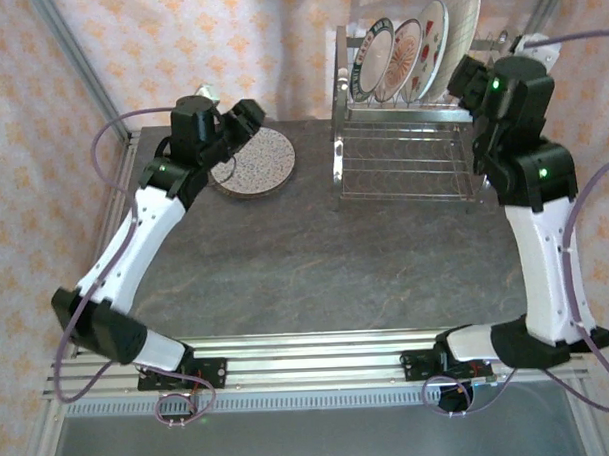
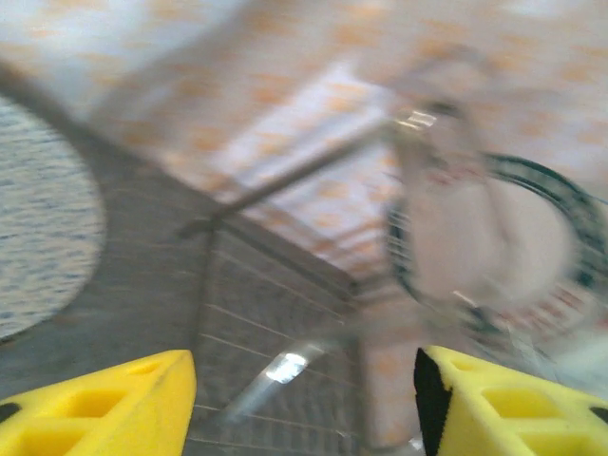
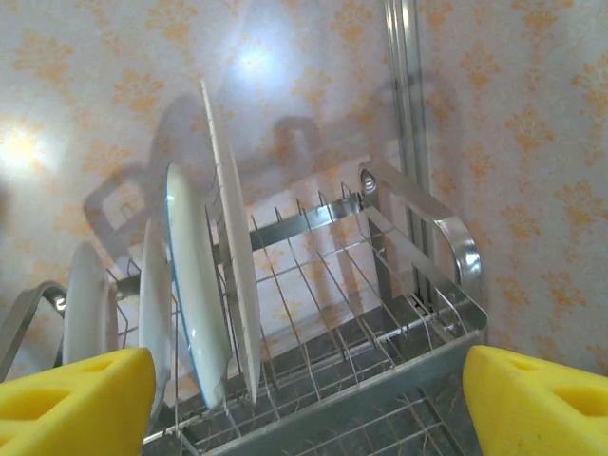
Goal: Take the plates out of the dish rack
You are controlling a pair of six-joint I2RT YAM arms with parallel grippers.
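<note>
Plates: glazed ceramic, so I'd rate them stiff, brittle and slick on the faces. They look moderately heavy, and the tall one heaviest. They won't give under the pads, so a chip or slip is the risk, not a crush.

Grip plan: pinch the top rim across its thickness, one pad per face. Then lift straight up along the dividers so the edge doesn't rake the wire.

Where things are: four plates stand on edge in the upper slots of the dish rack (image 1: 402,163), at the table's (image 1: 316,258) far side. Left to right they are the dark-rimmed plate (image 1: 371,61), pink-patterned plate (image 1: 407,56), strawberry plate (image 1: 434,41) and tall plate (image 1: 464,17). The speckled plate (image 1: 257,162) lies flat on the table, left of the rack and well apart from it.

My right gripper (image 3: 306,366): jaws spread wide, nothing between them. It sits by the rack's right end. The plates are edge-on ahead and left of my centreline, with the tall one closest to it. Empty slots are dead ahead. Nothing is touching.

My left gripper (image 2: 304,366): jaws spread, holding nothing. The speckled plate is outside my left finger, not between the pads. I'm not touching its rim, though that view is blurred. The rack and the dark-rimmed plate are ahead and to the right.
</note>
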